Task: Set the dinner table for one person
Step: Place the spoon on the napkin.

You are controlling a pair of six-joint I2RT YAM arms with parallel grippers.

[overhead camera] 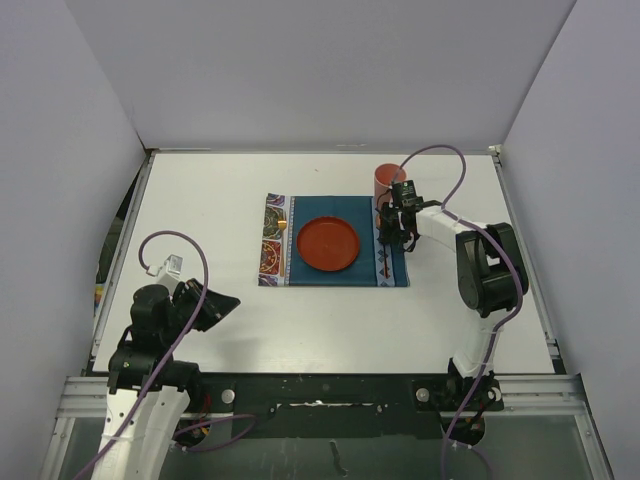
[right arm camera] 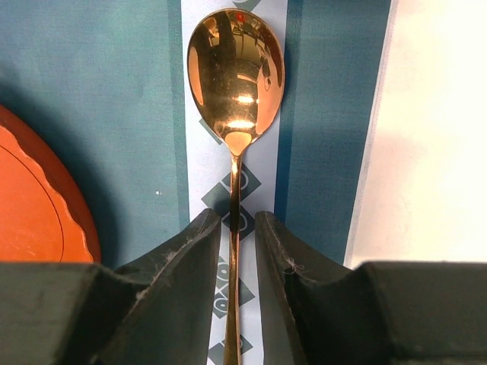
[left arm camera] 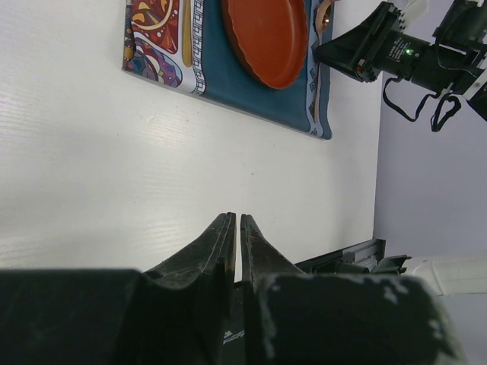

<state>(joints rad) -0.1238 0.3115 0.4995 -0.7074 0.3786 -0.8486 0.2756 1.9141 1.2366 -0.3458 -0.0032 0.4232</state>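
Note:
The white dinner table (overhead camera: 200,200) carries a teal placemat (overhead camera: 340,275) with patterned ends. An orange plate (overhead camera: 328,243) sits on its middle. A gold spoon (right arm camera: 236,72) lies flat on the placemat's right patterned strip, bowl pointing away from the wrist camera. My right gripper (right arm camera: 236,220) is low over the spoon's handle. The jaws stand slightly apart on either side of it, with a gap showing on both sides. A red-brown cup (overhead camera: 388,180) stands just beyond the placemat's far right corner. My left gripper (left arm camera: 234,217) is shut and empty, near the table's front left.
A gold utensil (left arm camera: 186,30) lies on the placemat's left patterned end. White walls enclose the table on three sides. The metal frame (overhead camera: 330,385) runs along the near edge by the arm bases.

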